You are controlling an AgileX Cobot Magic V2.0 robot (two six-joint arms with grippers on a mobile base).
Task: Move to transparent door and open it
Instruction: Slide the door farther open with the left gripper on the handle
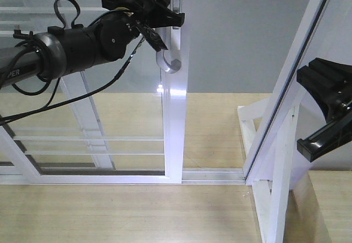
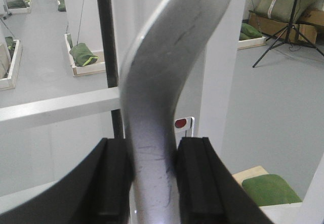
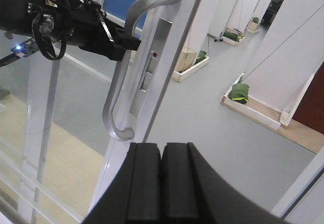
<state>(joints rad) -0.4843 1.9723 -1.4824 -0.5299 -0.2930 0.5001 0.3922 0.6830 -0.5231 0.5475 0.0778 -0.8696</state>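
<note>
Left pincer clamped on the door handle; door stands apart from the jamb.
The transparent door (image 1: 176, 122) fills the left of the front view, its handle stile in the floor track, with a gap between it and the white jamb post (image 1: 273, 199). The left pincer (image 2: 154, 176) pinches the curved silver handle (image 2: 167, 57) between both black pads. The right pincer (image 3: 162, 183) hangs by the jamb, pads pressed together on nothing.

Left hand (image 2: 153, 176) around silver pull handle (image 2: 167, 57)

Grey floor (image 3: 212, 127) beyond pale wooden decking (image 1: 110, 215); green sandbags (image 2: 83, 54) lie by white partitions (image 3: 288, 67)
</note>
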